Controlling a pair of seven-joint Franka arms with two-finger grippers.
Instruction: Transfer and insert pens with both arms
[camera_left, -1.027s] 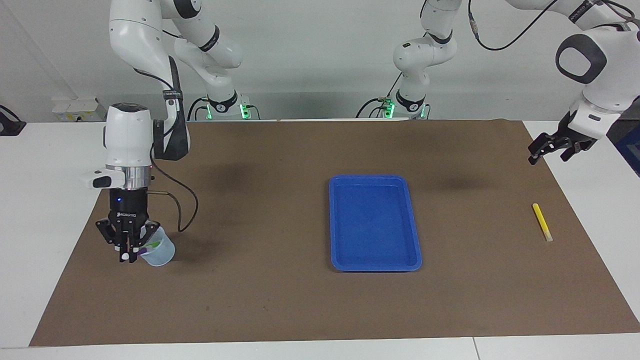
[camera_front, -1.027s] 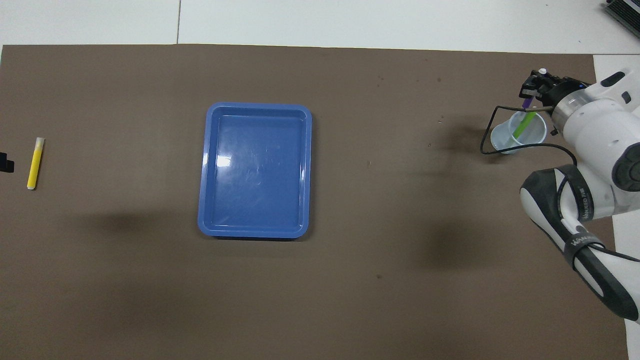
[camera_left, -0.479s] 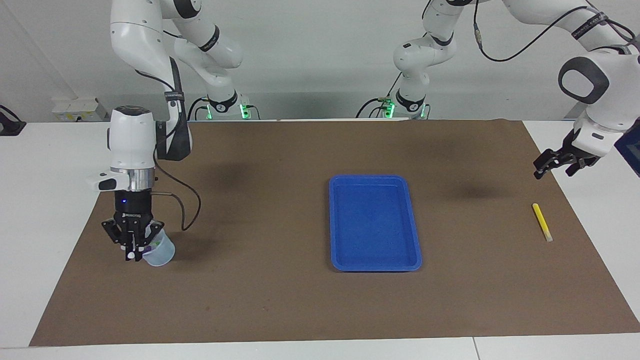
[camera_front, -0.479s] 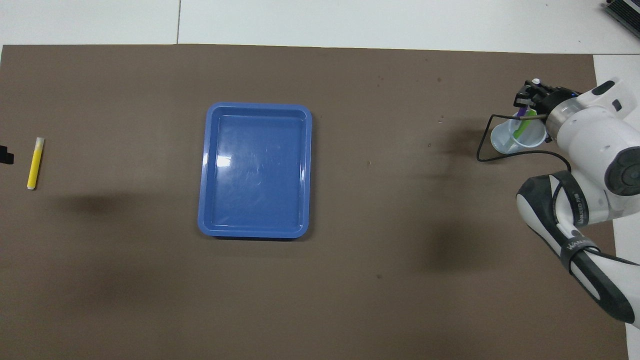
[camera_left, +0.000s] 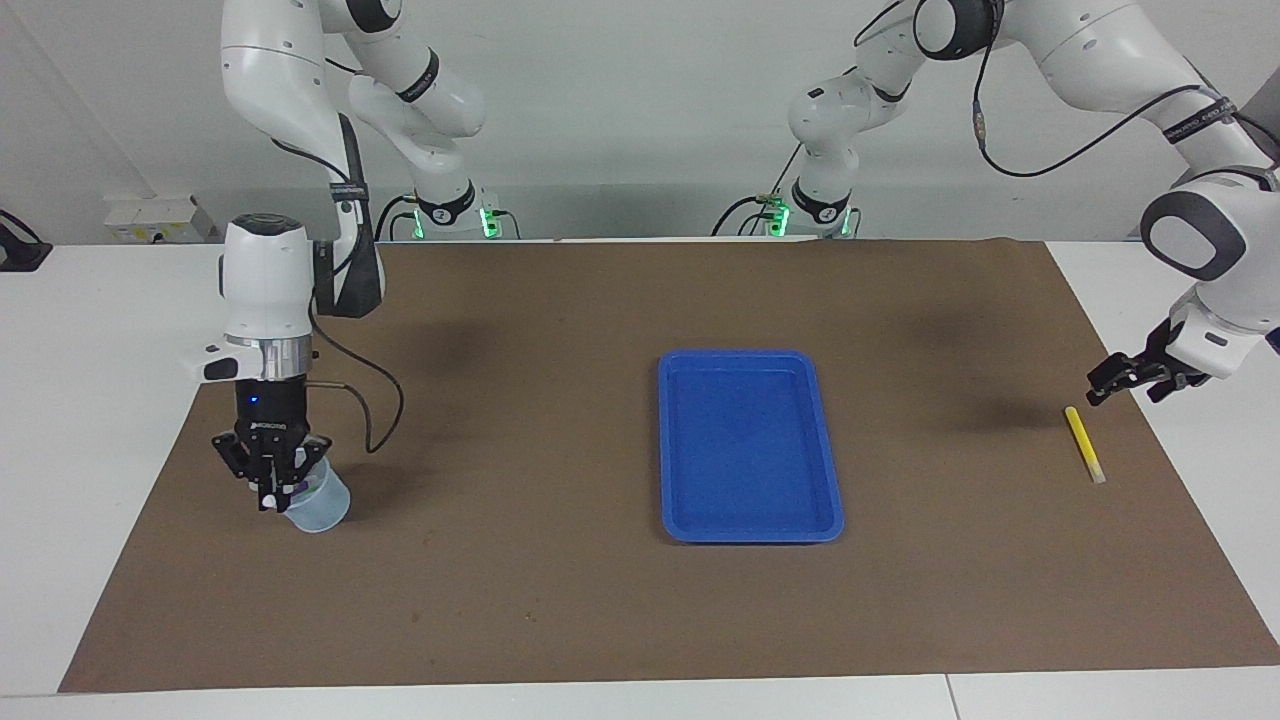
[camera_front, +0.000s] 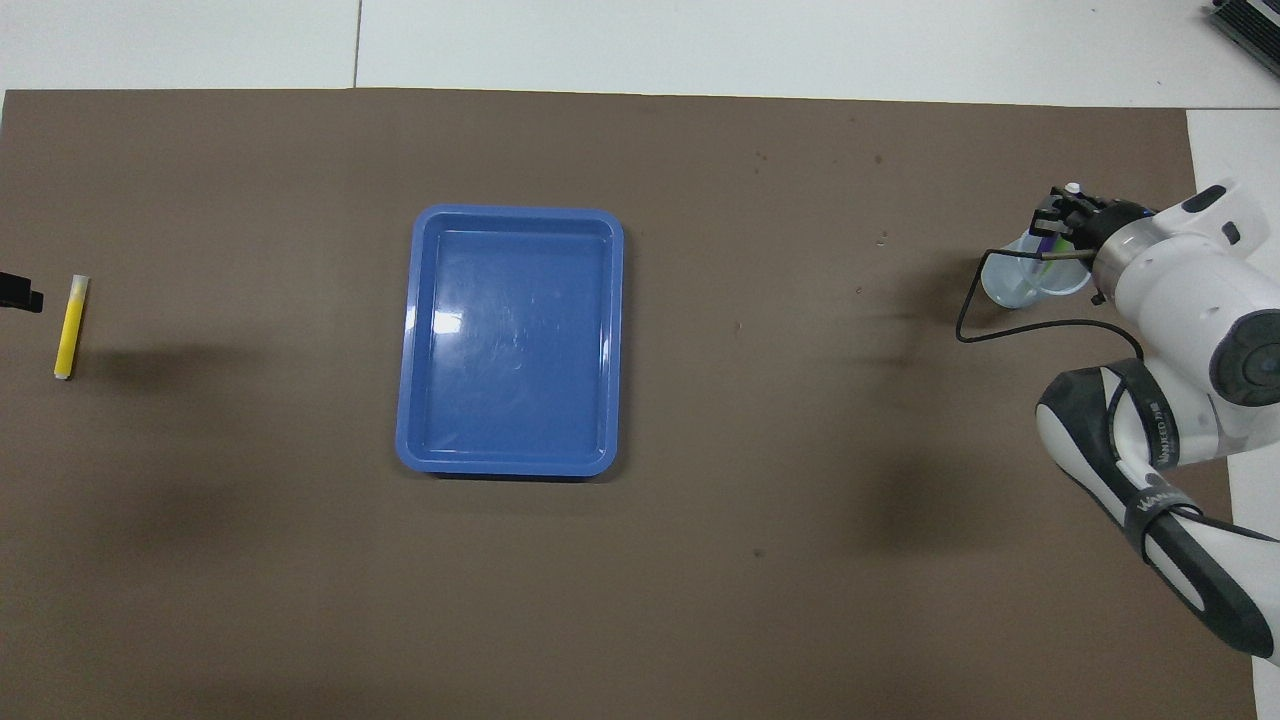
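2 grippers noted: right gripper clamps the purple pen over the cup; left gripper, spread empty, hangs beside the yellow pen.

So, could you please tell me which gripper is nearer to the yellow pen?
Left. The left gripper hangs close above the yellow pen; the right gripper is at the cup.

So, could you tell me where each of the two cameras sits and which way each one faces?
Facing view: high across the table, looking at the robots; both arms show whole, right gripper shut on the purple pen at the cup, left gripper open above the yellow pen.
Overhead view: above the robots' end, looking steeply down; the right arm's wrist and the left gripper's tip show.
Shared, half a turn apart: blue tray, cup, yellow pen, brown mat.
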